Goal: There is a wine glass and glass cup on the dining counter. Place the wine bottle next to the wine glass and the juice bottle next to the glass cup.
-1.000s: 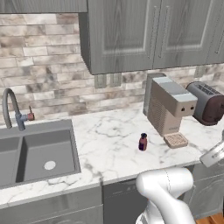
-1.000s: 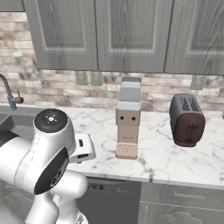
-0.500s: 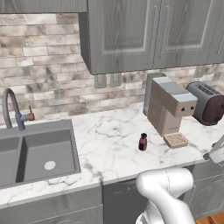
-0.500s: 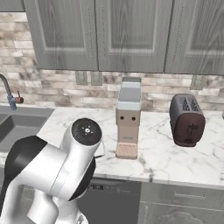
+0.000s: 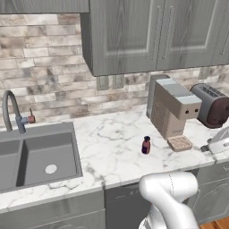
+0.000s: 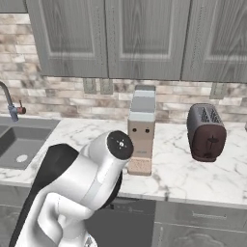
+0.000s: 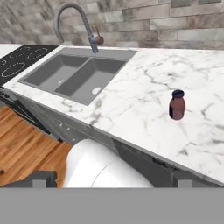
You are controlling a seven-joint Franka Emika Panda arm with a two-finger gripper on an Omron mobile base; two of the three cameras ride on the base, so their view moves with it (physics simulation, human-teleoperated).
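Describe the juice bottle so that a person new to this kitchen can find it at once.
On the marble worktop under the brick wall, look between the sink and the coffee machine. The juice bottle stands alone there, upright: tiny, stubby, dark red, with a dark cap.

You get even, soft, shadowless rendered light in every view. The juice bottle point(image 7: 176, 105) casts only a faint shadow, and edges look slightly soft.

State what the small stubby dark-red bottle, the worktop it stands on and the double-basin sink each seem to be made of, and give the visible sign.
Small stubby dark-red bottle: probably glass or glossy plastic; a soft sheen shows, with a dark cap.
Worktop: polished marble or an imitation; white with grey veins.
Double-basin sink: matt grey, perhaps composite or brushed metal; no clear reflections.
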